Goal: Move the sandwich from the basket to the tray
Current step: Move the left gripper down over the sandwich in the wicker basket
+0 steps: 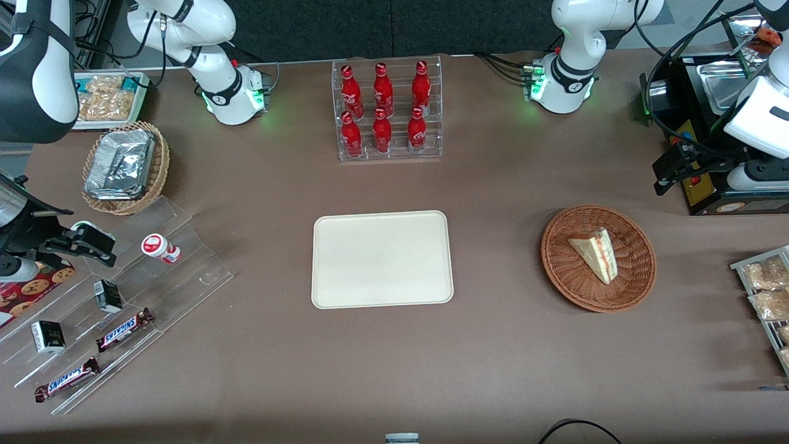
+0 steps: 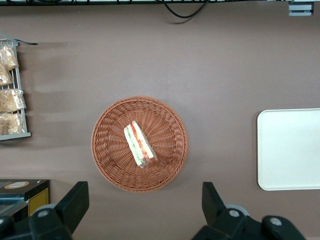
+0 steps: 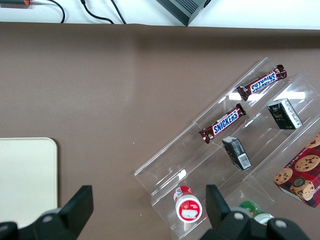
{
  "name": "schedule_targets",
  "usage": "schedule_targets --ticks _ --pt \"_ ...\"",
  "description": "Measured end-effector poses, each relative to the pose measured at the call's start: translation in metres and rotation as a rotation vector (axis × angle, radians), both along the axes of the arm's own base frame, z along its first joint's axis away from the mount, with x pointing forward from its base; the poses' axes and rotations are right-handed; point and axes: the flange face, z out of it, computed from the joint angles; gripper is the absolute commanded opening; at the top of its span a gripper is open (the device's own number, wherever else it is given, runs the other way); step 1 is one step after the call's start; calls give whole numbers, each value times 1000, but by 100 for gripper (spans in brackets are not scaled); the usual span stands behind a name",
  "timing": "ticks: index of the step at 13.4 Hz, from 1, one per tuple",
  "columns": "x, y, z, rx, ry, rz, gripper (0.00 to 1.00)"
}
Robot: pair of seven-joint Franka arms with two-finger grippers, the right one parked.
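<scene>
Overhead, open fingers; triangular sandwich, woven basket.

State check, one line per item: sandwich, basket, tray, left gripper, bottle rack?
sandwich: lying in the basket, not gripped.
basket: upright on the table, holds only the sandwich.
tray: flat on the table, nothing on it.
gripper: open, held above the table beside the basket.
bottle rack: upright, six red bottles standing in it.

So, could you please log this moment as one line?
gripper: open, above table beside basket | sandwich: in basket | tray: bare
</scene>
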Motion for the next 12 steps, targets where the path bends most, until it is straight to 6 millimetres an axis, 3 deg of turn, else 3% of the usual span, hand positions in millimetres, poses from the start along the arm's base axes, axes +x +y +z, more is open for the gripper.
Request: schedule_targets --ticks 4,6,9,12 --pt "0 1 -6 -2 19 3 100" --pt "3 2 -20 -1 53 9 100" --pt "14 8 -66 -4 132 132 100" --pt "29 8 -133 -13 161 310 100"
